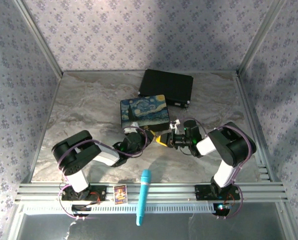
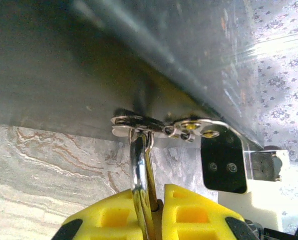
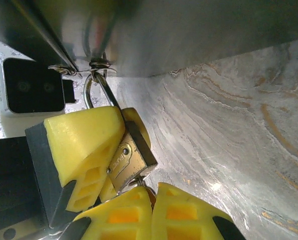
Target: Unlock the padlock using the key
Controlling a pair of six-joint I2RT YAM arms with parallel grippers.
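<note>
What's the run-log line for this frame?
stage: at lock | left gripper: shut on padlock | right gripper: shut at padlock base | key: not discernible | shackle: through hasp

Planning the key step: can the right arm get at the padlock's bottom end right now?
Probably yes. The padlock is hooked on the latch with its bottom end toward the right end effector, which sits close by. The left end effector clamps it higher up, leaving that end free.

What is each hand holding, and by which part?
Left hand clamps the small brass padlock by its shackle; right hand seemingly pinches the thin metal key by its head.
</note>
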